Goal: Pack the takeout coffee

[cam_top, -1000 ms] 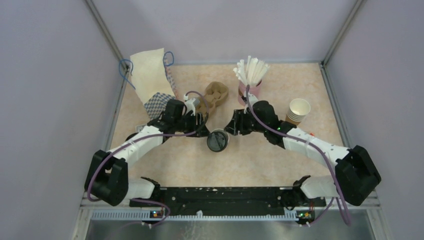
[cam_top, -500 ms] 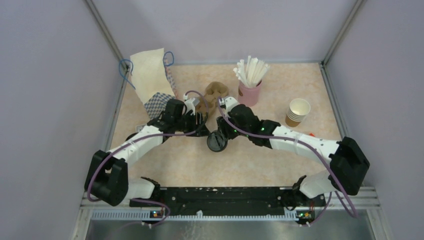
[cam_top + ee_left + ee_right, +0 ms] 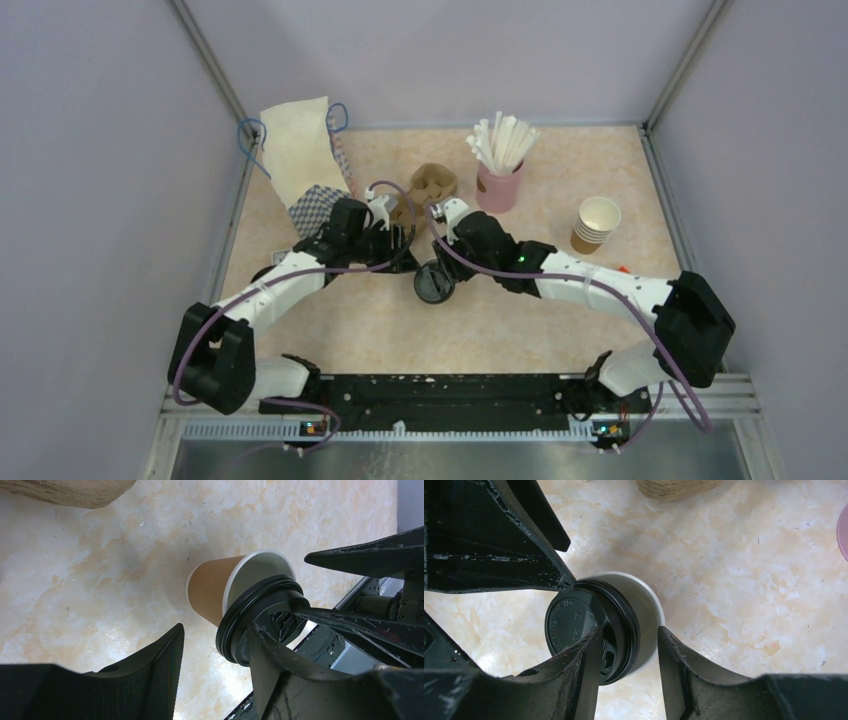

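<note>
Right wrist: coffee [image 3: 574, 617] within right claw [image 3: 629, 630]

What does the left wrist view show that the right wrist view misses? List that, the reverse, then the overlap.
Left wrist only: the brown side wall of the small brown kraft paper cup. Right wrist only: a pink curved sliver at the right edge. Both: the round black plastic lid sitting askew with the cup's white inside showing, the beige marbled tabletop, and the edge of a moulded brown pulp carrier at the top.
</note>
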Robot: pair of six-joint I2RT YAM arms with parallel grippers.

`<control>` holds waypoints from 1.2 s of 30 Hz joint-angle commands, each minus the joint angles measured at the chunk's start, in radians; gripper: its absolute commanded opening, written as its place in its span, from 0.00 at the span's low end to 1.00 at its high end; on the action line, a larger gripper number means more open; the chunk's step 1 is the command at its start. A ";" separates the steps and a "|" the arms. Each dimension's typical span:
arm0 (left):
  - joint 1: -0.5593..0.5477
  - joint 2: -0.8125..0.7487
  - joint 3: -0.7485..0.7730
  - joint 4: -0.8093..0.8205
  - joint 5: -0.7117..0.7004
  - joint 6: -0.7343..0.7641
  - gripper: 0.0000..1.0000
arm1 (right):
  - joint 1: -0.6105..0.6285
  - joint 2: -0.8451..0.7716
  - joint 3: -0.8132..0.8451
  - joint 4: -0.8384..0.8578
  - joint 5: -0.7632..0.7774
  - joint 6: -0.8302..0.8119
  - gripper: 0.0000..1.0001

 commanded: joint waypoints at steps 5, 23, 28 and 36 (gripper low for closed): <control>0.004 -0.016 0.027 0.020 0.006 0.011 0.55 | 0.018 0.019 0.037 0.063 -0.061 -0.050 0.41; 0.004 -0.029 0.024 0.012 0.001 0.010 0.55 | 0.019 0.047 0.025 0.062 -0.053 -0.081 0.36; 0.004 -0.035 0.026 0.009 -0.002 0.009 0.55 | 0.019 0.061 0.033 0.051 -0.061 -0.080 0.35; 0.004 -0.041 0.029 -0.001 -0.005 0.012 0.56 | 0.018 0.025 0.018 0.071 -0.032 -0.046 0.15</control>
